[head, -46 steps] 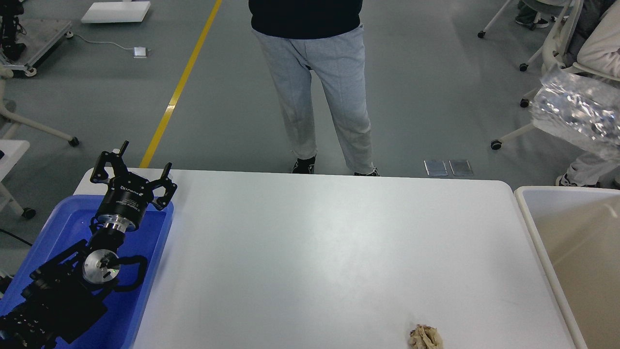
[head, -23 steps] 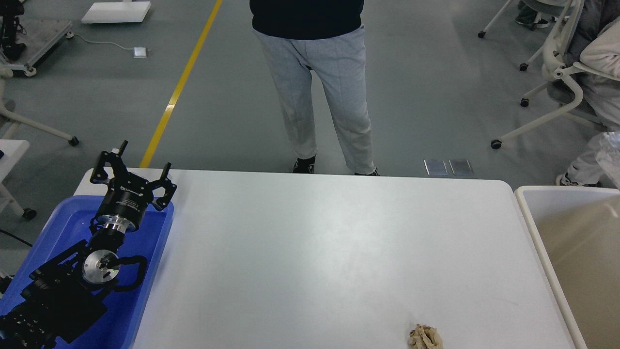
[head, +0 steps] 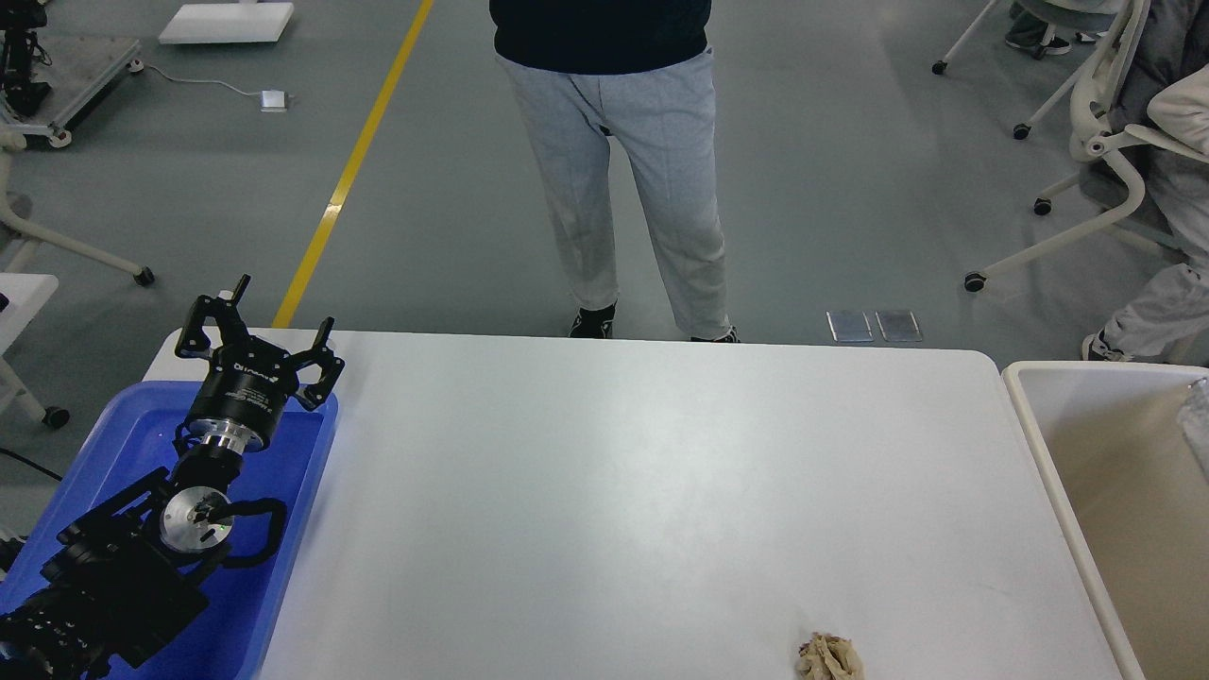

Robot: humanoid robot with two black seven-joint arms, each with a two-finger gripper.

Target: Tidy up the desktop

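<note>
Worktop (head: 661, 472) now carries only a crumpled scrap (head: 829, 657), since the shiny bag has dropped binward; your left gripper (head: 260, 326) waits, jaws released.

White lettering runs across the black body of the left hand (head: 280, 324) above the blue tray (head: 283, 453), too small to read. Nothing else in view carries legible text, numbers or signs.
</note>
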